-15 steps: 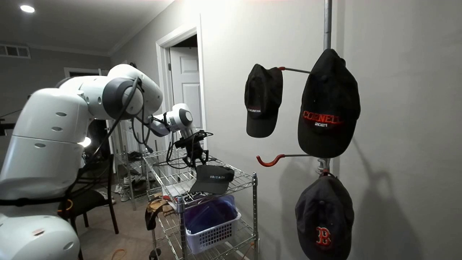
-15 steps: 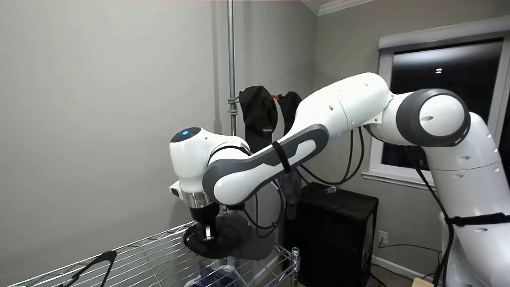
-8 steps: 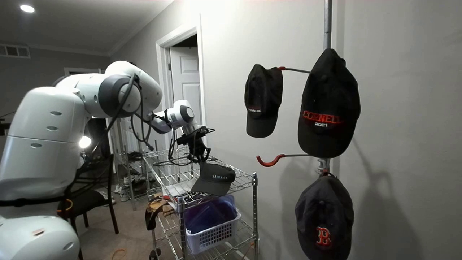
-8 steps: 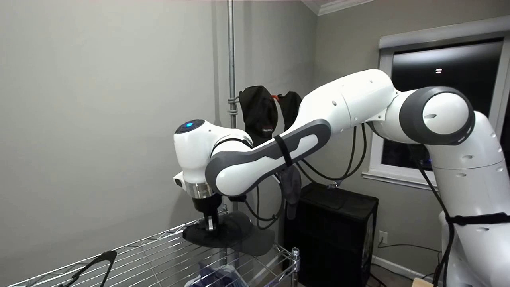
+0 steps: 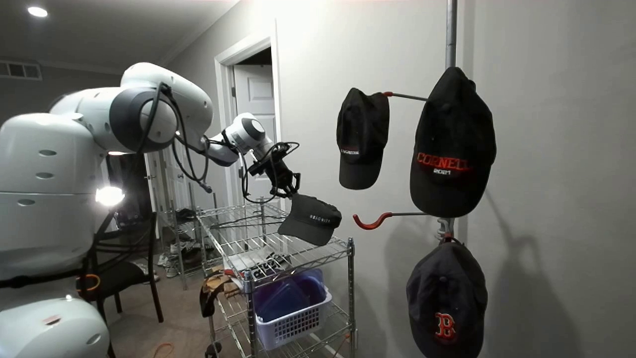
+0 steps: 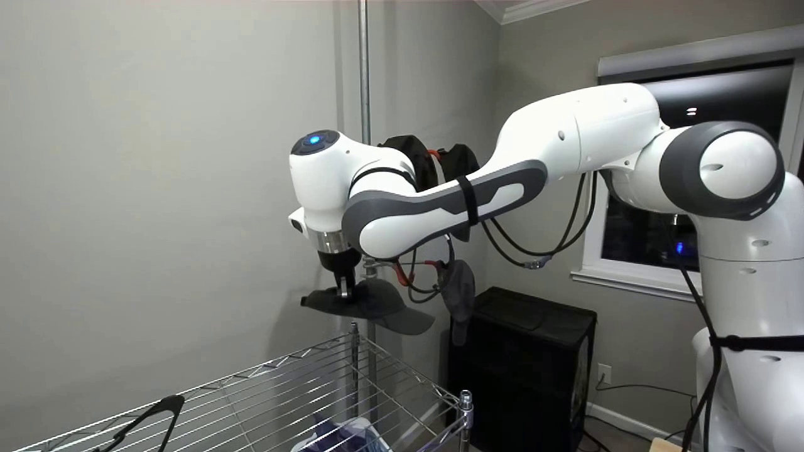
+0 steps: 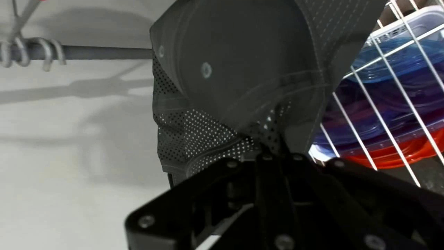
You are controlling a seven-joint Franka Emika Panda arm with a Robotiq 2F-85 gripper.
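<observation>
My gripper is shut on a dark grey cap with small lettering on its front. The cap hangs tilted in the air above the wire rack, brim pointing down. In an exterior view the gripper pinches the back part of the cap, which is clear of the rack. In the wrist view the closed fingers meet the fabric of the cap, part of it perforated. The fingertips are hidden in the fabric.
A metal pole carries hooks. A black cap, a Cornell cap and a B cap hang there. A bare red-tipped hook points toward the rack. A white basket sits lower. A black hanger lies on the rack.
My gripper has risen and moved toward the pole with the cap. The cap has lifted off the rack's top shelf and tilted more.
</observation>
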